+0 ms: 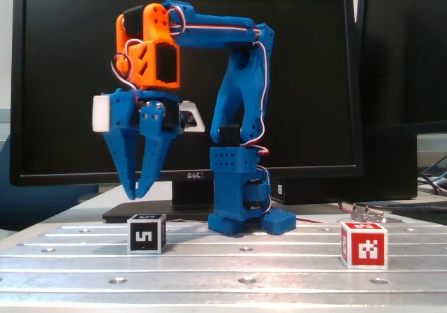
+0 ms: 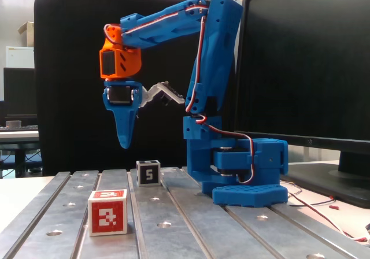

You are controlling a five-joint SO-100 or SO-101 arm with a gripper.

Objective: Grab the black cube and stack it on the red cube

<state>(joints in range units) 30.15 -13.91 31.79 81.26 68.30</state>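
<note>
The black cube [image 1: 146,233] with its white "5" mark sits on the metal table at the left of one fixed view; in the other it lies further back [image 2: 148,172]. The red cube [image 1: 364,244] stands far to the right, and close to the camera in the other fixed view [image 2: 107,212]. My blue gripper [image 1: 135,195] points straight down, a short way above the black cube and slightly left of it. Its fingertips meet and nothing is held. Side on, the gripper [image 2: 124,146] hangs above and in front of the black cube.
The blue arm base [image 1: 237,215] stands mid-table behind the cubes. A large dark monitor [image 1: 300,82] fills the background. A small metal part [image 1: 368,212] and cables lie behind the red cube. The slotted table [image 1: 244,267] has screw holes.
</note>
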